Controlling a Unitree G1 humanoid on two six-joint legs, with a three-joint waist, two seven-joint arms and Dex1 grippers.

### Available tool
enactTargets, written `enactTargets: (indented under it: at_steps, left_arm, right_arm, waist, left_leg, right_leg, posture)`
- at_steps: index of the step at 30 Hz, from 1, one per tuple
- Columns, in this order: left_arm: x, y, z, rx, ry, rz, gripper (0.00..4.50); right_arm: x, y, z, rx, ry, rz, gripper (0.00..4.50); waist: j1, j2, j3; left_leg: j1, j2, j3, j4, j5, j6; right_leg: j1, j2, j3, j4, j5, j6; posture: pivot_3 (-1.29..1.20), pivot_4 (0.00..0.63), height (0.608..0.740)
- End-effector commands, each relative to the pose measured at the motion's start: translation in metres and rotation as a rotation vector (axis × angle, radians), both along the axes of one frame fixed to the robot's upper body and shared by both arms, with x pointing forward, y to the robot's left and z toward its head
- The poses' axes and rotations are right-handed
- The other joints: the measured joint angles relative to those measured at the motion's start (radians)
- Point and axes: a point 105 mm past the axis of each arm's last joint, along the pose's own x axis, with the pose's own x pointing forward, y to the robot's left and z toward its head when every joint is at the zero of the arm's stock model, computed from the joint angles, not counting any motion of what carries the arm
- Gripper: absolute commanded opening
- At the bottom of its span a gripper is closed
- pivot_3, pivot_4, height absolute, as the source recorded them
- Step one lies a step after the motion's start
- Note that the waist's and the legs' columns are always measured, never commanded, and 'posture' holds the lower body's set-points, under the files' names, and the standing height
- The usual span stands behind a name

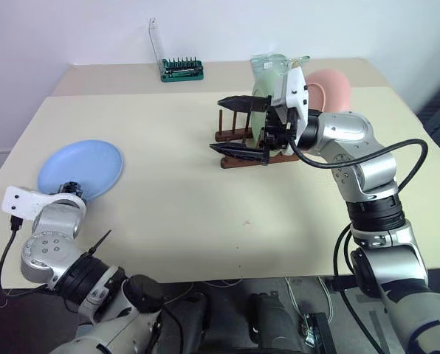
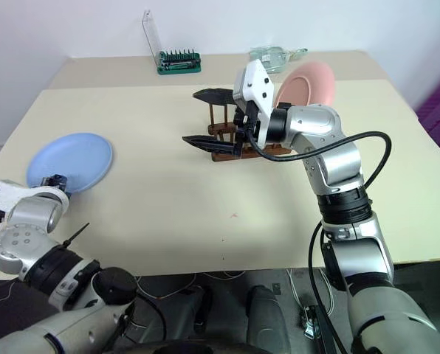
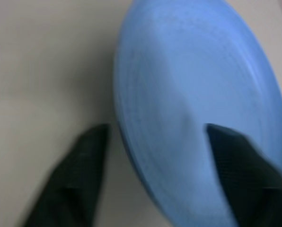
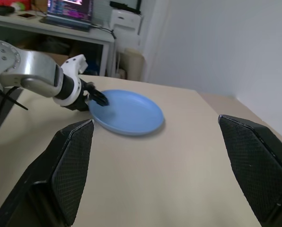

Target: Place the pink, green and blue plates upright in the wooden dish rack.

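Your left gripper (image 3: pixel 153 156) has its jaws spread astride the near rim of the blue plate (image 1: pixel 80 169): in the left wrist view one finger sits over the plate's upper face and the other off its edge above the bare worktop (image 1: pixel 190 214), with a gap on both sides, so the rim is bracketed but not yet pinched. The plate lies flat on the worktop, and the right wrist view confirms that gripper nosed in at its edge. Your right gripper (image 1: pixel 242 127) has its jaws spread wide and carries nothing; it hangs level, just in front of the wooden dish rack (image 1: pixel 233 135), fingers pointing across toward the left arm. Behind those jaws the green plate (image 1: pixel 264 92) stands upright in the rack, and the pink plate (image 2: pixel 306 83) shows on edge just beyond it, apparently also racked, though its foot is hidden by the arm. Judgement: two plates are placed and the step in hand is the pickup of the blue one. Next, you need to close the left jaws firmly on the rim, lift and tip the plate upright, and carry it to a free slot between the pegs. The right gripper stands in that approach path; move it clear first.
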Motion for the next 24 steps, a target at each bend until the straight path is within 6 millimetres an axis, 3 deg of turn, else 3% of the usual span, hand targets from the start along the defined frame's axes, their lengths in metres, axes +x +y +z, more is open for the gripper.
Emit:
enactTargets:
  at_steps: [1, 3, 4, 8, 11, 15, 20, 24]
  left_arm:
    - [0.01, -0.002, 0.015, 0.01, -0.061, -0.017, 1.22]
    - [0.014, -0.005, 0.021, 0.034, -0.072, -0.039, 0.19]
    - [0.018, -0.007, 0.028, 0.067, -0.089, -0.06, 0.09]
    - [0.038, -0.032, 0.097, 0.301, -0.307, -0.197, 0.03]
    - [0.043, -0.053, 0.133, 0.442, -0.416, -0.279, 0.03]
    - [0.048, -0.105, 0.187, 0.66, -0.529, -0.445, 0.03]
    - [0.052, -0.149, 0.198, 0.748, -0.501, -0.607, 0.03]
    - [0.052, -0.16, 0.195, 0.71, -0.489, -0.655, 0.03]
  right_arm:
    - [-0.003, -0.002, 0.009, 0.006, -0.07, -0.025, 4.31]
    - [-0.003, -0.002, 0.008, 0.004, -0.074, -0.034, 4.31]
    - [-0.002, -0.002, 0.007, 0.001, -0.078, -0.04, 4.31]
    - [0.006, 0.001, 0.007, -0.016, -0.103, -0.074, 4.41]
    - [0.01, 0.006, 0.004, -0.078, -0.183, -0.086, 4.41]
    - [0.011, 0.027, -0.002, -0.181, -0.442, -0.086, 4.41]
    - [0.025, 0.048, 0.003, -0.229, -0.714, -0.151, 4.41]
    - [0.033, 0.053, 0.006, -0.236, -0.84, -0.197, 4.41]
  waist:
    - [0.001, 0.0, 0.0]
    - [0.002, -0.002, 0.001]
    - [0.001, -0.002, 0.001]
    - [0.0, -0.003, 0.001]
    - [-0.002, -0.003, 0.001]
    - [-0.005, -0.003, 0.001]
    - [-0.016, -0.003, 0.001]
    - [-0.026, -0.003, 0.001]
  left_leg:
    - [0.0, 0.0, 0.0, 0.0, 0.0, 0.0]
    - [0.0, 0.0, 0.0, 0.0, 0.0, 0.0]
    - [0.0, 0.0, 0.0, 0.0, 0.0, 0.0]
    - [0.0, 0.0, 0.0, 0.0, 0.0, 0.0]
    - [0.0, 0.0, 0.0, 0.0, 0.002, -0.004]
    - [0.0, 0.0, 0.001, -0.001, 0.003, -0.005]
    - [0.0, 0.0, 0.001, -0.001, 0.005, -0.005]
    - [0.0, 0.0, 0.0, -0.002, 0.006, -0.005]
  right_leg:
    - [0.0, 0.0, 0.0, 0.0, 0.0, 0.0]
    - [0.0, 0.0, 0.0, 0.0, 0.0, 0.0]
    - [0.0, 0.0, 0.0, 0.0, 0.0, 0.0]
    - [0.0, 0.0, 0.0, 0.0, 0.0, 0.0]
    - [0.0, 0.0, 0.0, 0.0, 0.0, 0.0]
    - [-0.001, 0.0, 0.0, 0.0, 0.0, 0.0]
    - [-0.001, 0.0, 0.001, 0.0, 0.0, 0.0]
    - [-0.001, 0.001, 0.001, 0.0, 0.0, 0.0]
  posture:
    - [0.0, 0.15, 0.74]
    - [0.0, 0.15, 0.74]
    - [0.0, 0.15, 0.74]
    - [0.0, 0.15, 0.74]
    - [0.0, 0.15, 0.74]
    - [0.0, 0.15, 0.74]
    - [0.0, 0.15, 0.74]
    - [0.0, 0.15, 0.74]
